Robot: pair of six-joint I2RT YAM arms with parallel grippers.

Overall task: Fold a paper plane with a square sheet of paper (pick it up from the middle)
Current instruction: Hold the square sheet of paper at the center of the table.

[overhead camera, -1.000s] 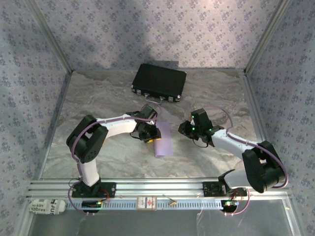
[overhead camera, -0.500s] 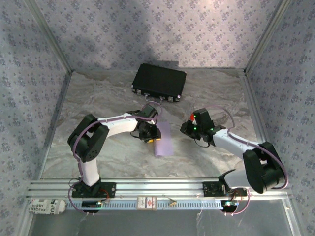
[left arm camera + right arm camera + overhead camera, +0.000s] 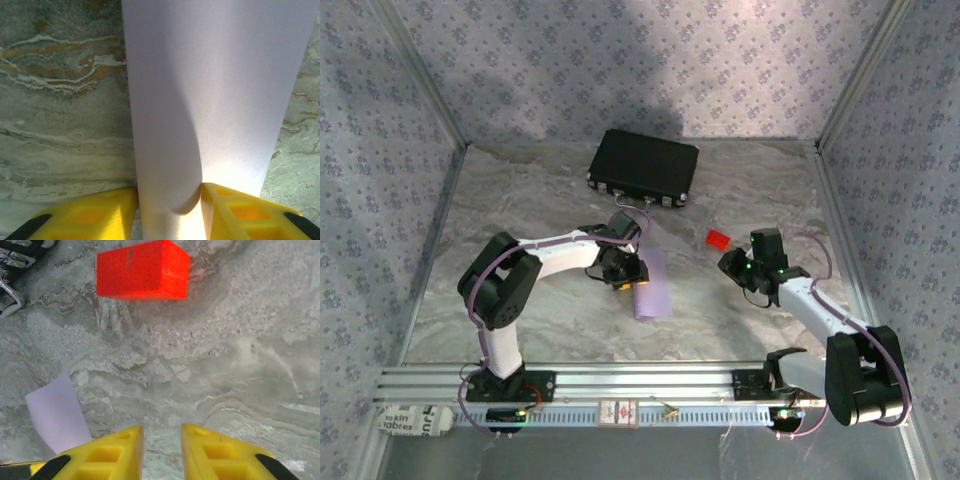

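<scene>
The square sheet of paper point(image 3: 652, 290) is pale lilac and lies as a narrow doubled strip at the table's centre. My left gripper point(image 3: 627, 281) is part open around its near-left edge. In the left wrist view the sheet point(image 3: 210, 90) curves up between the yellow fingers point(image 3: 95, 217), loose at the gripper point(image 3: 170, 217). My right gripper point(image 3: 728, 260) stands to the right of the sheet, open with nothing between its fingers point(image 3: 110, 455); bare table shows at the gripper point(image 3: 162, 452). A corner of the sheet point(image 3: 55, 412) lies to its left.
A small red block point(image 3: 719, 239) lies on the table just beyond the right gripper; the right wrist view has the block point(image 3: 142, 270) ahead. A black case point(image 3: 642, 166) sits at the back centre. Patterned walls close in three sides.
The right gripper has moved to the right, and the red block has stayed on the table. The left gripper is still around the sheet in the same place.
</scene>
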